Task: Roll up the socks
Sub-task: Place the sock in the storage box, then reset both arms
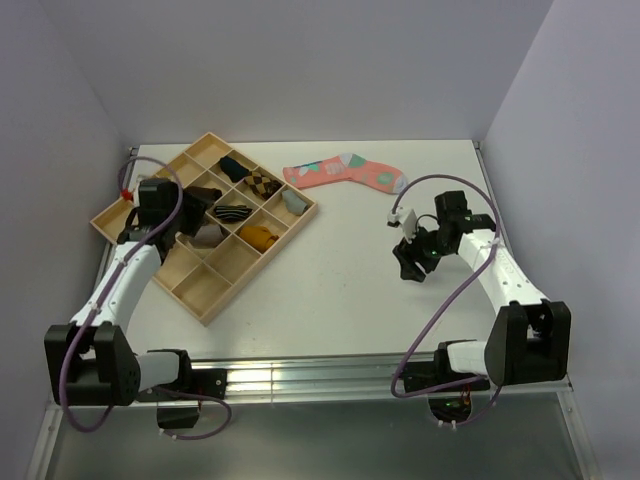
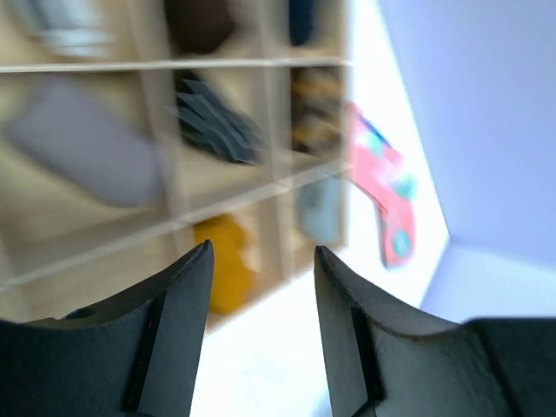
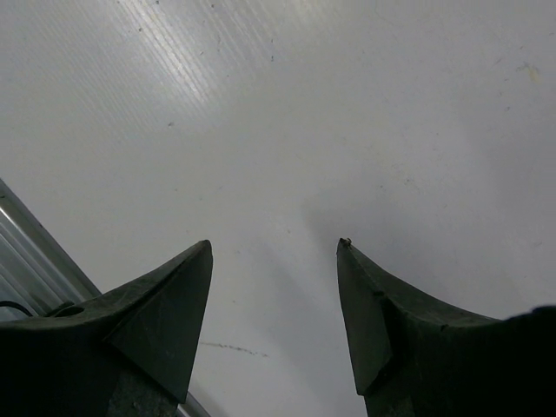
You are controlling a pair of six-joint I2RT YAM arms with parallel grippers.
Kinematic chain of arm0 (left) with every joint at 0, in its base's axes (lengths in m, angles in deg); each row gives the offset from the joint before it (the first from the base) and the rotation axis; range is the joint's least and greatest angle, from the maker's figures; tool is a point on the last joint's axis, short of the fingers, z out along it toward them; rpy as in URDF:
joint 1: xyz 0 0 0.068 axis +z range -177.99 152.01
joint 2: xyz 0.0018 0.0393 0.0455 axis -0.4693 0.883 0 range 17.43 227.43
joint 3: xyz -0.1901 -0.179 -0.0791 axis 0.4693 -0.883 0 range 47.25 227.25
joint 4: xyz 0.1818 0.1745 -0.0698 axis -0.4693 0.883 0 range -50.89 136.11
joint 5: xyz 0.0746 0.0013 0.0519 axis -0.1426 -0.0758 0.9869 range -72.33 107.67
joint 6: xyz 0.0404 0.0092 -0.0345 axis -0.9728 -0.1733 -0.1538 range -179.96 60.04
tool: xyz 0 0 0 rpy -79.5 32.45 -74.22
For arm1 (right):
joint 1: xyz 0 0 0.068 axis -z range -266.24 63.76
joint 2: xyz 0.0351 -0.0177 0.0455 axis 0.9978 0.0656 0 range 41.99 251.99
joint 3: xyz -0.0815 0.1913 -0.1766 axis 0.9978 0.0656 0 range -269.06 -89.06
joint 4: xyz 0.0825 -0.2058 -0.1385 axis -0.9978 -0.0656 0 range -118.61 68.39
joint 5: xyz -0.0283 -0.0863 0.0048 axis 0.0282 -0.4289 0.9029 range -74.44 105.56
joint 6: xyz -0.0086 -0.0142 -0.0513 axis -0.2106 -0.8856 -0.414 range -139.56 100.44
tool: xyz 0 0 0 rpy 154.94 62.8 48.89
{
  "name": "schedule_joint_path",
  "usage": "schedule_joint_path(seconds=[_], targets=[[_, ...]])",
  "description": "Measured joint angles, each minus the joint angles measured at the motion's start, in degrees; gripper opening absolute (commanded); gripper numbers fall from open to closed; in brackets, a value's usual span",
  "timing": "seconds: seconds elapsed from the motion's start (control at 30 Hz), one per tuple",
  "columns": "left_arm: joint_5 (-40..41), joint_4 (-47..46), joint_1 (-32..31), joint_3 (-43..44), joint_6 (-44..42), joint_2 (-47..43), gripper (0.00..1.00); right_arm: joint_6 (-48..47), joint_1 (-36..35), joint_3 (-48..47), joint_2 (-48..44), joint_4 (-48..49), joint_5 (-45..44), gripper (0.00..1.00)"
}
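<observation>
Fingers (image 2: pixel 178 304) on the left gripper (image 2: pixel 261 252) are spread apart with nothing between them. Same deal with the right gripper (image 3: pixel 274 248), which hangs over bare white table (image 3: pixel 347 104).

The socks look to be the coral-pink ones lying flat on the table beside the shallow wooden divider tray (image 1: pixel 205 290).

My guess is they're light, soft and squishy. Nothing to break, but a roll will probably spring loose if you nip only the outer layer. I'd pinch across one end so every layer gets caught.

In the tray are a black-and-white striped sock roll (image 1: pixel 232 212) and a mustard-yellow sock roll (image 1: pixel 258 236). The long coral-pink socks with teal patches (image 1: pixel 345 172) lie flat on the table just past the tray.

The overhead view gives the whole layout, with the arms well apart. The left wrist view is smeared, but it shows the socks off to the right of the fingers, not between them. The right wrist view shows only tabletop.
</observation>
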Motion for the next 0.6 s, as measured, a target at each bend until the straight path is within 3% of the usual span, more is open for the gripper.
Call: schedule_joint_path(seconds=[0.23,0.27,0.3,0.37,0.4,0.6], targets=[[3.91,0.90,-18.86,11.58,-7.30,-3.41,0.56,2.82,1.68,-1.77,-4.00,0.00,0.74,0.71],[4.22,0.72,-22.05,12.15,-8.46,-3.85,0.56,3.41,2.10,-2.23,-5.14,-0.07,0.90,0.72],[4.61,0.52,-24.33,12.48,-9.40,-4.02,0.56,3.89,2.45,-2.62,-5.86,-0.11,0.98,0.80],[5.70,-0.22,-29.66,12.87,-11.37,-3.89,0.56,5.01,3.67,-3.91,-7.41,-0.35,1.22,0.81],[6.23,-0.55,-32.00,13.00,-12.28,-3.45,0.56,5.77,4.22,-4.52,-8.02,-0.39,1.44,0.89],[8.63,-4.66,-44.68,12.83,-16.83,1.38,0.56,9.09,6.21,-6.10,-11.28,-0.33,1.77,0.95]])
